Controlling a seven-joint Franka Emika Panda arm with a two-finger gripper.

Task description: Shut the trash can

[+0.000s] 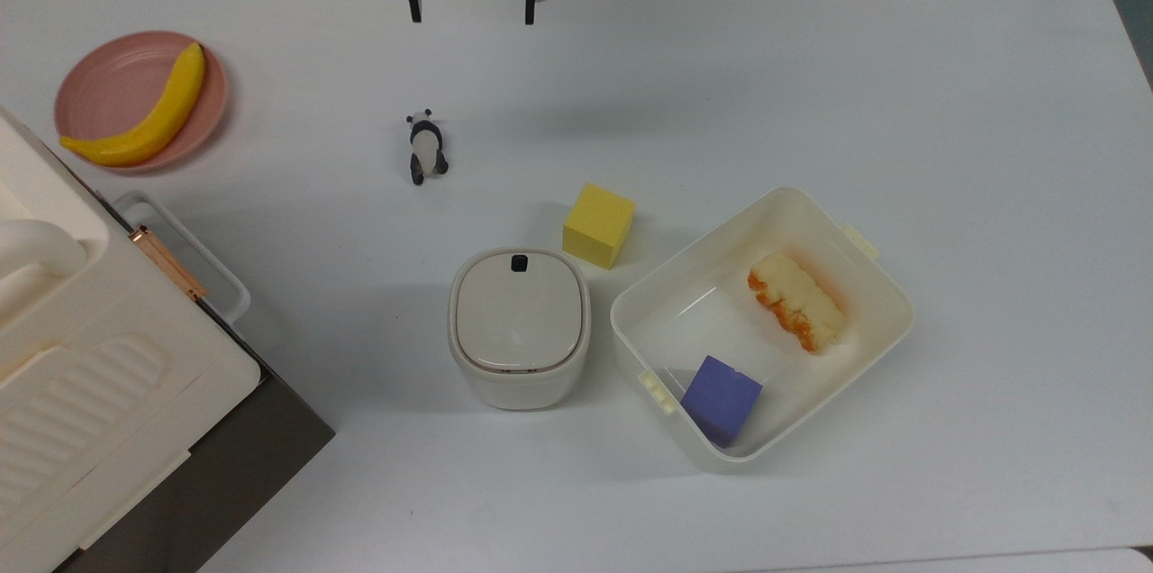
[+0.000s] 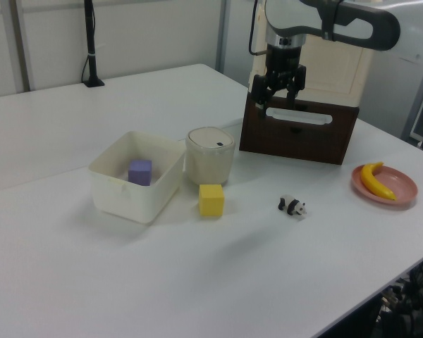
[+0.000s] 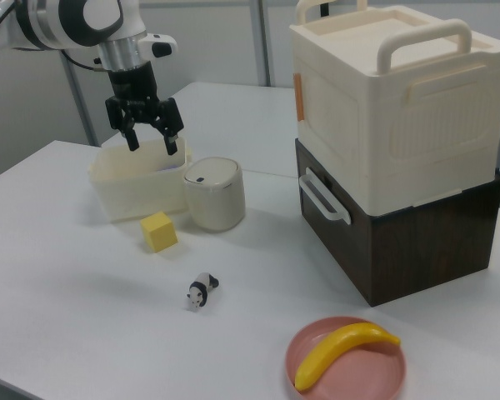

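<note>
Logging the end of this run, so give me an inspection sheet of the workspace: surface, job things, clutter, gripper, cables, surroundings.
Surface: white table, no spills seen.
Job's things: trash can upright, its lid lying flat and shut, black button on top.
Clutter: yellow cube beside the can; open tub holding a purple cube and a piece of bread; panda figure; banana on a pink plate.
Gripper: gripper open, holding nothing, raised well away from the can.
Cables: nothing seen on the table.
Surroundings: cream appliance stacked on a dark brown box; black stand at a table corner.
</note>
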